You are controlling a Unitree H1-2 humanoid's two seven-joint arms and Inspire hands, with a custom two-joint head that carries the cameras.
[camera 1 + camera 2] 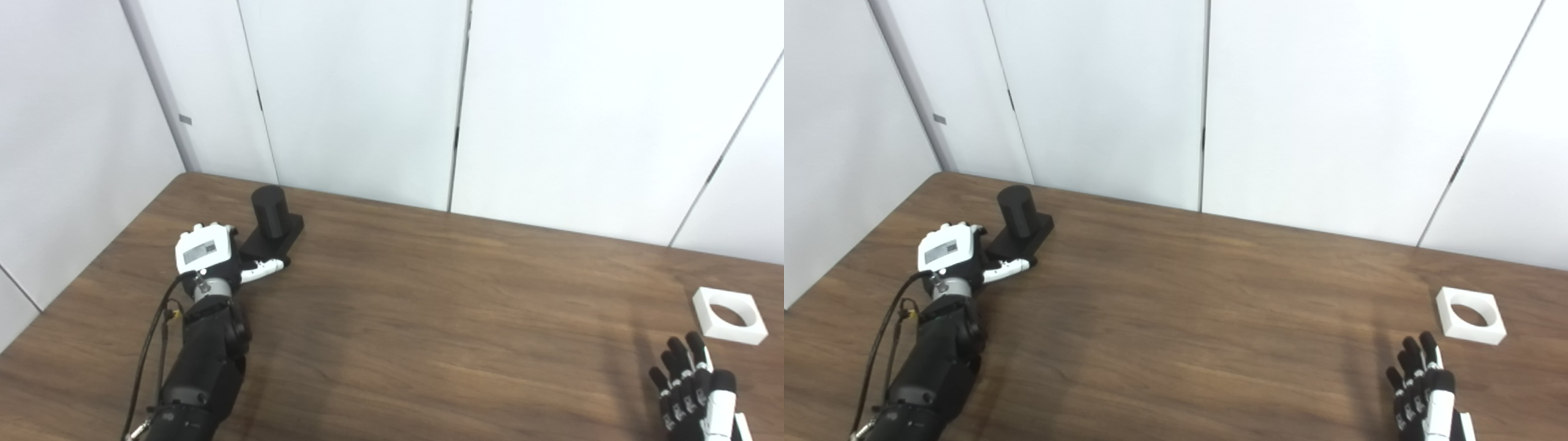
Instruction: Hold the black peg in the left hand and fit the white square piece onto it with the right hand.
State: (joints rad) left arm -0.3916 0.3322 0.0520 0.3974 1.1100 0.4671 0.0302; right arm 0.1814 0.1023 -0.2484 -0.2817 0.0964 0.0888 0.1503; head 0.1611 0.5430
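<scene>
Black peg (pixel 272 217): we see it standing upright on its flat black base, on the far left part of the wooden table (pixel 429 306), close to the back edge and the white wall panels (pixel 367 92).
Left hand (pixel 211 254): we see it from the back, lying against the near left side of the peg's base, with a white thumb stretched along the base's near edge.
Left hand's fingers: hidden from us under the hand's white back plate and the base, so we cannot tell whether they are closed on the base or only resting beside it.
Left arm (pixel 196 361): it enters from the bottom left, its lower part cut off by the frame, with a black cable looping beside it.
White square piece (pixel 729 314): we see it lying flat on the table at the far right, its round hole facing up, well apart from the peg.
Right hand (pixel 1424 383): we see it near the bottom right corner, just short of the white piece and not touching it.
Right hand's fingers (pixel 680 361): they point up and away, spread a little and empty; the palm and wrist are cut off by the frame's edge.
</scene>
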